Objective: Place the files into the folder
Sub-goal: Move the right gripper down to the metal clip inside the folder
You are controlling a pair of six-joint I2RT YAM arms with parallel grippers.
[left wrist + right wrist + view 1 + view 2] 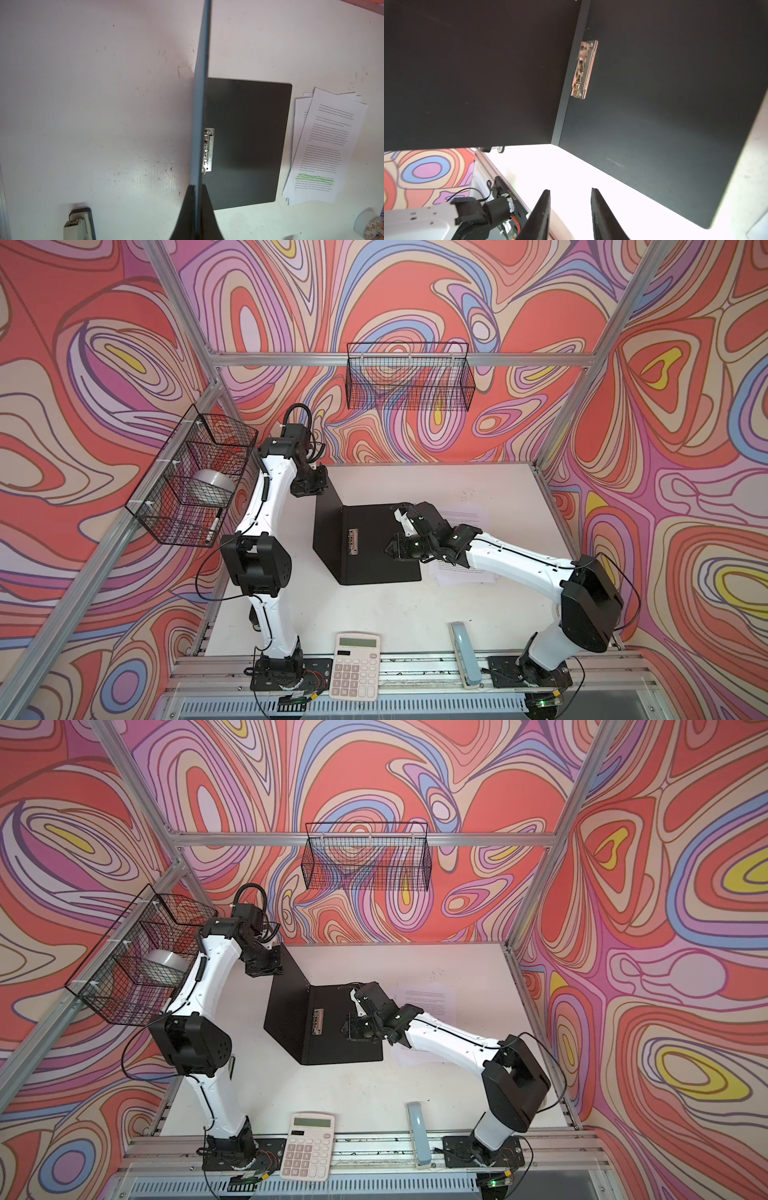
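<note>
We record the left gripper (196, 187) pinching the raised cover of the blue-and-black flat folder (365, 522) at mid-table. The right gripper (571, 190) hovers above it, jaws spread and empty; the white printed paper files (324, 145) lie just to its right.

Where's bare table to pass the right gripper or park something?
Widest bare patch: table between the folder and the calculator and stapler. Also bare: the far strip behind the folder, and left of its raised cover. Crowded: right of the folder, where the files lie under the right arm; the left gripper grips the cover.
</note>
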